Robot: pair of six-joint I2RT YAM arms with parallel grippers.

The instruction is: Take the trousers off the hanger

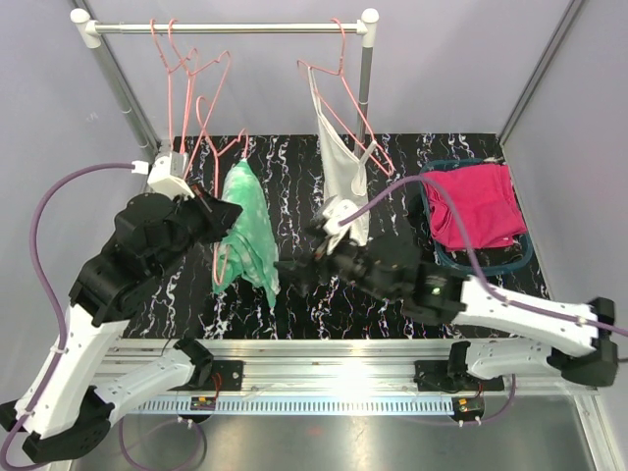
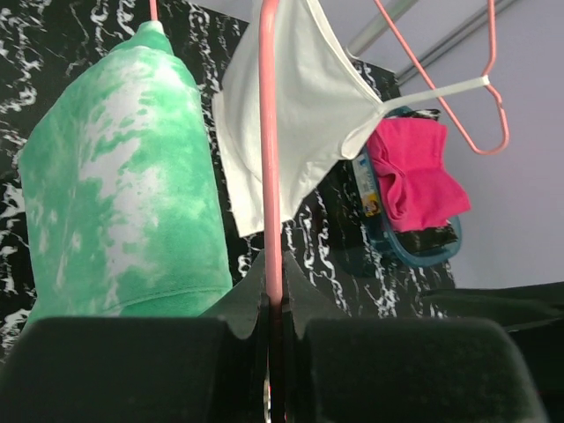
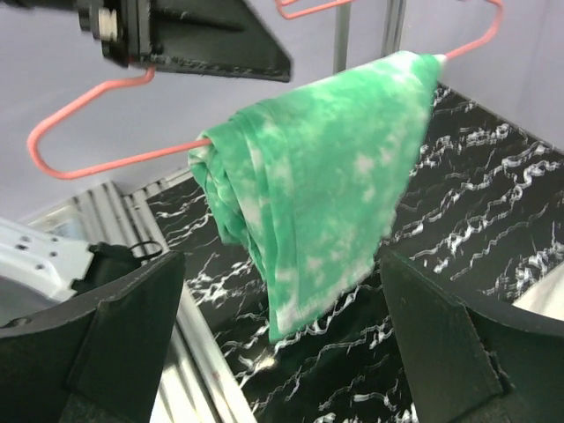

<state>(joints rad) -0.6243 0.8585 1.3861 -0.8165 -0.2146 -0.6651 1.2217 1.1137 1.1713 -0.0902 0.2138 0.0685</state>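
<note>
Your black counter [image 1: 343,316]: white marble veining across top. At your far right, teal plastic basket [image 1: 525,251] sits directly on it, near corner. Crumpled magenta-pink cloth [image 1: 476,206] heaped inside basket.

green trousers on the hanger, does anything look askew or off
Yes: the green trousers hang on the tilted pink hanger, though spread along most of its bar. The left gripper is clamped on the hanger's wire. Nothing looks torn or spilled.
</note>
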